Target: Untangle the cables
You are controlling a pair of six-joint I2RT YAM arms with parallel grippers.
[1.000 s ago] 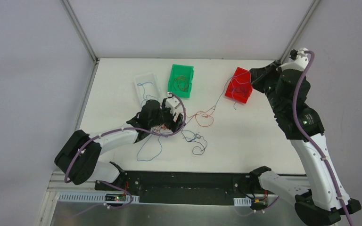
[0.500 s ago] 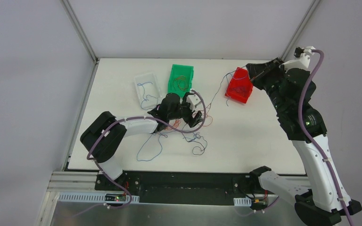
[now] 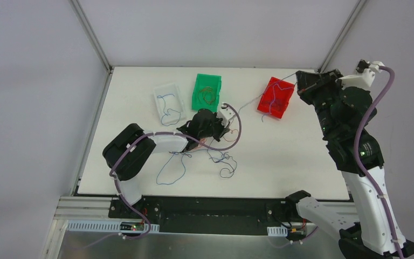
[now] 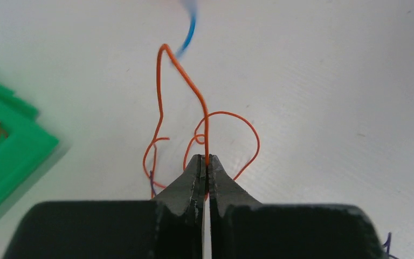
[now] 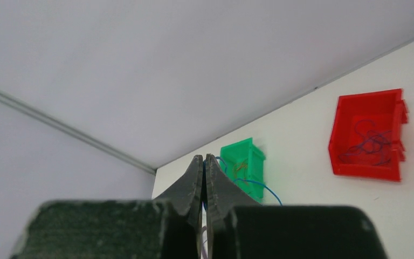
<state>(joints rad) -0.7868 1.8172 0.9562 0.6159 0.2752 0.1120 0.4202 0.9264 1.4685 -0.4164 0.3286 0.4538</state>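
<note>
The cables are thin blue, orange and purple strands lying in a loose tangle (image 3: 219, 156) on the white table, just right of my left arm. My left gripper (image 4: 206, 159) is low over the table and shut on an orange cable (image 4: 207, 135), which loops up in front of the jaws. Raised by the back right corner, my right gripper (image 5: 204, 157) is shut on a blue cable (image 5: 264, 187). That blue cable (image 3: 253, 101) stretches from the right gripper (image 3: 297, 76) past the red bin down to the tangle.
Three bins stand along the back: a white bin (image 3: 161, 93) with a blue strand, a green bin (image 3: 216, 80) with orange strands, and a red bin (image 3: 287, 95) with blue and purple strands. A big blue loop (image 3: 170, 172) lies toward the front edge.
My left gripper has swung right over the tangle and shut on the orange cable. The right arm has moved up and right, drawing the blue cable taut across the red bin.
</note>
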